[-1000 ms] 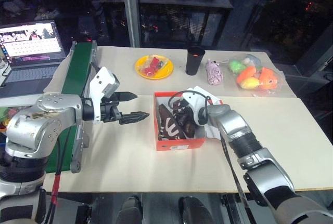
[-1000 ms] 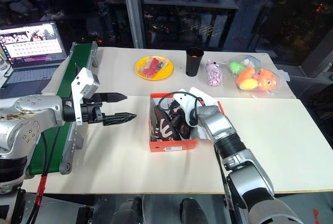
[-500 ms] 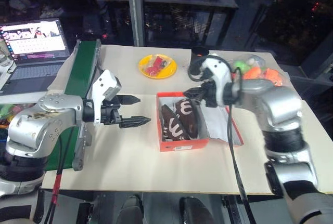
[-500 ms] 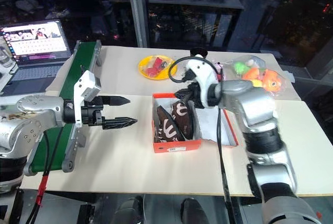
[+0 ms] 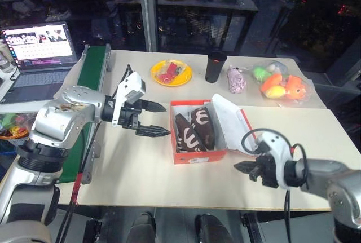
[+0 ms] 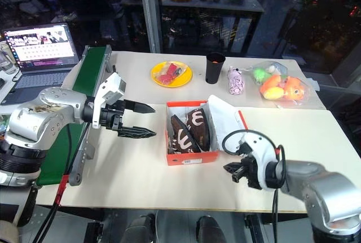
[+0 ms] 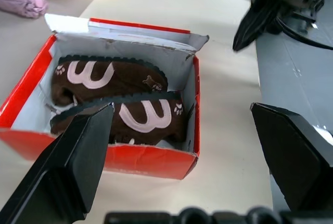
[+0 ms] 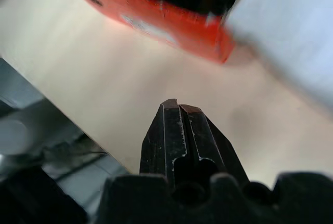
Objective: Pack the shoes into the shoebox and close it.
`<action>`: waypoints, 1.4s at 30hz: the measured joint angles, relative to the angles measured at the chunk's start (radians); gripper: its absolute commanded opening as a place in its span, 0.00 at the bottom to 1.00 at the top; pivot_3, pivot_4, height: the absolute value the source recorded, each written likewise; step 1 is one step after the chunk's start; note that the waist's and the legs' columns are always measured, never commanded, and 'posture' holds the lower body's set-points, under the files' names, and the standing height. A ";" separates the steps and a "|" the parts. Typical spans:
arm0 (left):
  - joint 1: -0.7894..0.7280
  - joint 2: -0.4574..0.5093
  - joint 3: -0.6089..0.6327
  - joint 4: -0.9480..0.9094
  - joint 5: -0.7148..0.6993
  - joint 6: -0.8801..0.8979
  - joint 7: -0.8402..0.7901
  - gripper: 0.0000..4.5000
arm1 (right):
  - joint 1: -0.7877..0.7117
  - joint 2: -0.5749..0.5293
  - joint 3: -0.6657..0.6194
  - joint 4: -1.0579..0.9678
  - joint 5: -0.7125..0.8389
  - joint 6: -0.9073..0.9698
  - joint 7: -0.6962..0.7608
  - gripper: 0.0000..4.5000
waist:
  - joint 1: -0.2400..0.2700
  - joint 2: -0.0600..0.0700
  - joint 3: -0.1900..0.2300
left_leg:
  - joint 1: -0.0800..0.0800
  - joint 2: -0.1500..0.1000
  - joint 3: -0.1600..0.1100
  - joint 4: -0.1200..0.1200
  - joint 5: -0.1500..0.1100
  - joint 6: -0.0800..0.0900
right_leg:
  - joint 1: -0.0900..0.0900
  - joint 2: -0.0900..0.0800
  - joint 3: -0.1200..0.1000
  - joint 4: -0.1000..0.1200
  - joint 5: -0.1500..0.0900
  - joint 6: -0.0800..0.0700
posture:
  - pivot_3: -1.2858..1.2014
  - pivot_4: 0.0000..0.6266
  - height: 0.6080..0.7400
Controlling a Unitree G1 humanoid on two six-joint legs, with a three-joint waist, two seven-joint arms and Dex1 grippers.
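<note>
The red-orange shoebox (image 5: 198,154) stands open in the middle of the table, its lid (image 5: 232,120) folded back to the right. Both dark brown shoes (image 5: 196,131) lie on their sides inside it, white markings up; the left wrist view also looks down on the shoes (image 7: 120,96). My left gripper (image 5: 166,120) hovers just left of the box, open and empty, pointing at it. My right gripper (image 5: 240,167) is shut and empty, low over the table near the front edge, right of the box's front corner (image 8: 156,21).
Along the back of the table are a yellow plate (image 5: 171,73), a black cup (image 5: 215,66), a pink plush toy (image 5: 236,79) and a bag of colourful toys (image 5: 282,85). A green conveyor (image 5: 90,79) and a laptop (image 5: 39,43) sit at the left.
My right gripper has left the box, risen over its back edge, then pulled back to the table's front right. The left gripper has edged toward the box and turned.
</note>
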 measured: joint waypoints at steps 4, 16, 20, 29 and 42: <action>-0.024 -0.003 -0.009 0.033 0.028 -0.009 -0.026 1.00 | 0.105 0.117 0.050 0.229 -0.134 -0.277 -0.132 0.01 | 0.001 0.000 0.000 | 0.000 -0.001 0.001 0.000 0.000 0.000 | 0.001 -0.001 0.000 -0.002 0.000 0.000 | 0.52 0.24 0.97; -0.040 0.012 -0.013 0.027 0.051 -0.004 -0.060 1.00 | 0.001 0.392 -0.085 0.657 -0.181 -0.835 -0.313 0.01 | -0.004 0.002 0.000 | 0.000 -0.001 0.000 -0.002 0.000 0.000 | 0.001 0.000 0.000 -0.001 0.000 0.001 | 0.52 0.24 0.97; -0.055 0.011 -0.013 0.028 0.062 -0.005 -0.065 1.00 | -0.017 0.468 -0.197 0.681 -0.066 -0.972 -0.321 0.01 | -0.002 0.002 0.001 | 0.000 -0.001 0.000 -0.002 0.000 0.000 | 0.001 0.000 0.000 0.000 0.000 0.003 | 0.52 0.24 0.97; -0.059 0.009 -0.014 0.043 0.066 -0.005 -0.076 1.00 | 0.080 0.321 -0.132 0.287 0.199 -0.849 -0.182 0.01 | -0.008 0.004 0.001 | 0.002 0.000 0.000 -0.002 0.000 0.000 | 0.002 0.000 0.000 0.000 -0.001 0.001 | 0.52 0.24 0.97; 0.030 0.035 0.034 -0.068 0.041 0.070 -0.013 1.00 | -0.262 0.142 0.173 0.305 0.311 -0.621 -0.167 0.01 | -0.012 0.004 0.001 | 0.004 -0.001 0.000 -0.002 0.000 0.000 | 0.003 0.000 0.001 0.000 -0.001 0.000 | 0.52 0.24 0.97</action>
